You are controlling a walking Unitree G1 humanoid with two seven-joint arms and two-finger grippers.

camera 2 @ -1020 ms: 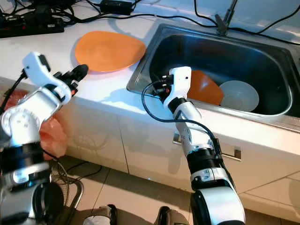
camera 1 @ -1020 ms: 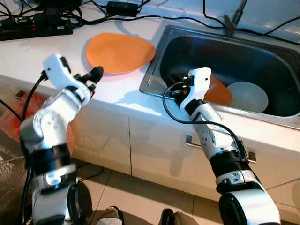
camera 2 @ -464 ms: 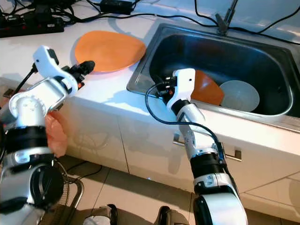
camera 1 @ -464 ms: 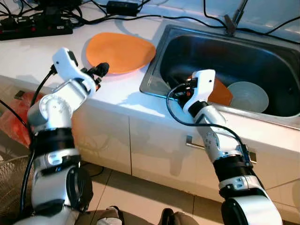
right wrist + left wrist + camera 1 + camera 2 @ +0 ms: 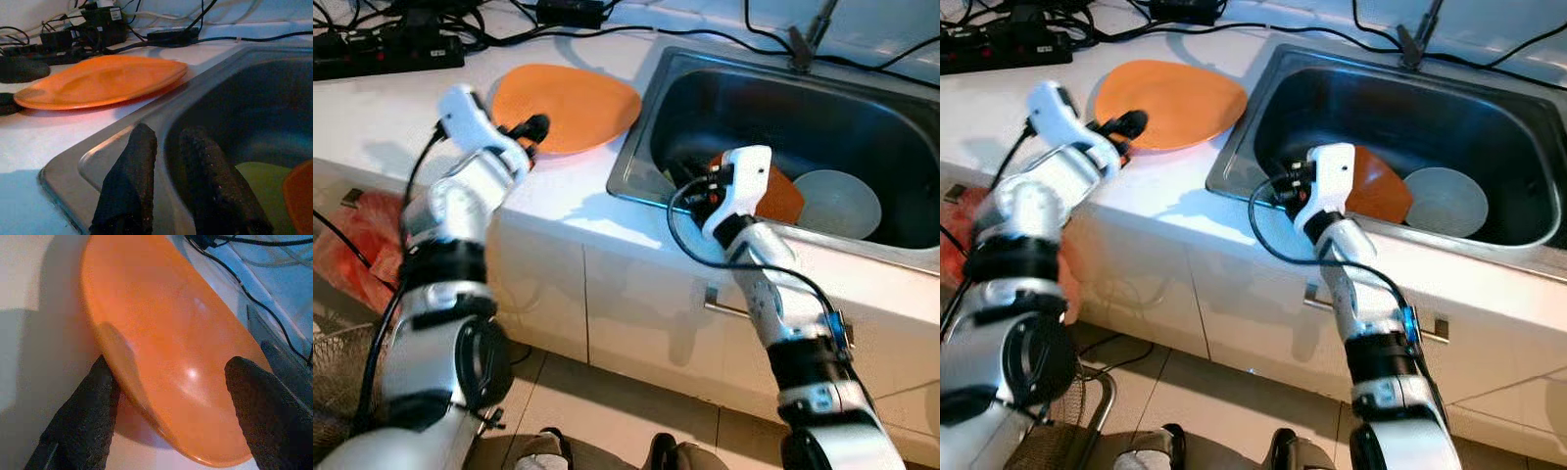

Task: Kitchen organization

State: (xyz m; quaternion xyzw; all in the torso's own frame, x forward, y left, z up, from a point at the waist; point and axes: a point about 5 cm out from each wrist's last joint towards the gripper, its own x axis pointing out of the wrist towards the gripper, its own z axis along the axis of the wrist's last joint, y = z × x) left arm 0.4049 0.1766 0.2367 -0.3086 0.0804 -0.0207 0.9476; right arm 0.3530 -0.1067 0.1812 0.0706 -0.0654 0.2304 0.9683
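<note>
Spread black fingers [image 5: 83,426] straddle the near rim of the orange plate [image 5: 171,347]
</note>
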